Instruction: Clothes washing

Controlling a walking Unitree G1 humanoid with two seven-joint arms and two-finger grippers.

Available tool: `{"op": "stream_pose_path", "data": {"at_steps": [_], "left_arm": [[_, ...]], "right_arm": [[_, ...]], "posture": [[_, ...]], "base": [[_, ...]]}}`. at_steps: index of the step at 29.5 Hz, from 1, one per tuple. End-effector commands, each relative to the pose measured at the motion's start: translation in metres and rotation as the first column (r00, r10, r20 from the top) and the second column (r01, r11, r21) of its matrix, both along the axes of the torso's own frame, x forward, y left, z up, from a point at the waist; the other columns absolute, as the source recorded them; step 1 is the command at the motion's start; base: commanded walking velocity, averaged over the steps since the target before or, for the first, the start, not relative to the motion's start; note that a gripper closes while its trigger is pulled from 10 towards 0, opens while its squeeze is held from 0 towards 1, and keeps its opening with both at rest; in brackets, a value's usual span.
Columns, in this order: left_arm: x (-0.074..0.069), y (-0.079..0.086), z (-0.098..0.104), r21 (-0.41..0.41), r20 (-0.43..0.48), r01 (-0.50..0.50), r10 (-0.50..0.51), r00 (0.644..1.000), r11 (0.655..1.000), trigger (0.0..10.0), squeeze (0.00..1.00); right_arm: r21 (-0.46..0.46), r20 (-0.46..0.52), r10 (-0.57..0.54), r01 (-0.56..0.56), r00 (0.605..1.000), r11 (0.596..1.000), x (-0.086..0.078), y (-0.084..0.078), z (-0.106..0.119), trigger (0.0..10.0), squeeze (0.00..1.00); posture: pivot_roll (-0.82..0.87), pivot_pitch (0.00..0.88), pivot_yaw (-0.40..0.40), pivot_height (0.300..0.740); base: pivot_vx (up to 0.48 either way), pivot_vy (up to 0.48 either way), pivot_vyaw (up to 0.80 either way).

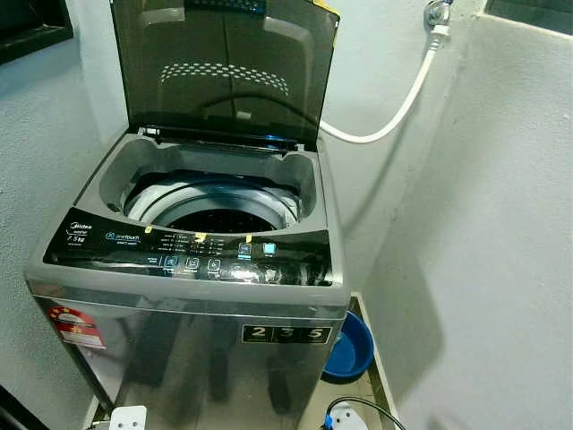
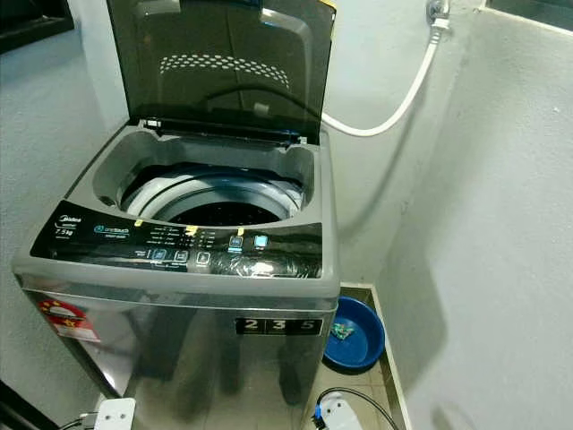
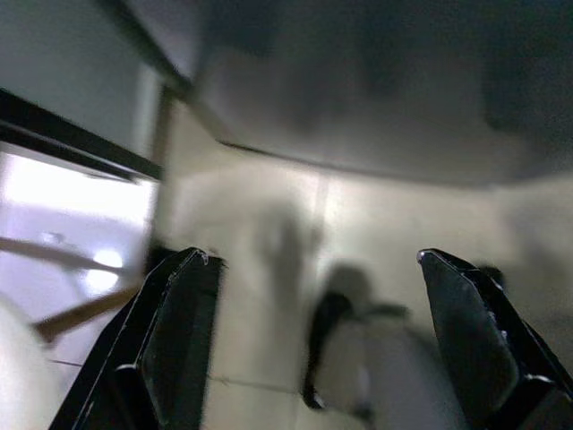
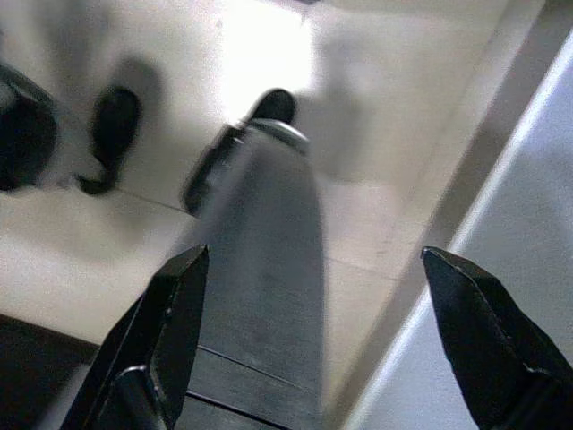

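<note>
Grey steel top-load washing machine [image 1: 192,349] sits right in front of me, wedged between the left wall and the white wall [image 1: 501,233] on the right, so there's only a narrow strip of floor beside it. Its smoked lid [image 1: 224,67] stands up at the far side. My left gripper [image 3: 313,340] and right gripper [image 4: 309,336] hang over the tiled floor, fingers spread wide, holding nothing. The drum [image 1: 219,210] looks dark inside; can't tell what's in it. A blue basin [image 2: 354,333] sits low on the right with something small inside.
</note>
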State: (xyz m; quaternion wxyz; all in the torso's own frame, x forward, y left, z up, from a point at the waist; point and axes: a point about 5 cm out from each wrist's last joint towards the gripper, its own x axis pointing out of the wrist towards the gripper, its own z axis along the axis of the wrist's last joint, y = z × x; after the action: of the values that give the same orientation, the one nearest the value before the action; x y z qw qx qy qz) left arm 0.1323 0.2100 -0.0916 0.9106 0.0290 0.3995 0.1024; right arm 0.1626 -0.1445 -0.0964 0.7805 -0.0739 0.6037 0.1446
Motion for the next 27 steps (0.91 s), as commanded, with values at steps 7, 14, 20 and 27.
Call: {"op": "stream_pose_path", "data": {"at_steps": [7,14,20,27], "left_arm": [[-0.013,-0.003,-0.008,-0.012,-0.112,0.036,-0.037,0.993,0.999,10.0,0.0],[-0.023,-0.006,-0.013,-0.027,-0.165,0.042,-0.046,0.985,0.999,10.0,0.0],[-0.021,-0.009,-0.013,-0.039,-0.182,0.101,-0.106,0.978,0.994,10.0,0.0],[-0.023,-0.012,-0.014,-0.045,-0.194,0.119,-0.125,0.973,0.992,10.0,0.0]], "right_arm": [[0.045,-0.017,-0.189,0.19,0.982,0.981,-0.006,-0.001,-0.003,10.0,0.0],[0.04,-0.009,-0.167,0.167,0.986,0.985,-0.008,-0.006,-0.003,10.0,0.0],[0.022,-0.006,-0.134,0.134,0.991,0.991,-0.008,-0.008,-0.003,10.0,0.0],[0.012,-0.003,-0.108,0.108,0.994,0.994,-0.008,-0.008,-0.003,10.0,0.0]], "posture": [[0.26,0.0,-0.099,0.74],[0.26,0.0,-0.093,0.74],[0.26,0.0,-0.094,0.74],[0.26,0.0,-0.093,0.74]], "base": [[0.0,0.0,0.0],[-0.192,0.0,0.0],[-0.309,0.0,0.0],[-0.333,0.0,0.0]]}}
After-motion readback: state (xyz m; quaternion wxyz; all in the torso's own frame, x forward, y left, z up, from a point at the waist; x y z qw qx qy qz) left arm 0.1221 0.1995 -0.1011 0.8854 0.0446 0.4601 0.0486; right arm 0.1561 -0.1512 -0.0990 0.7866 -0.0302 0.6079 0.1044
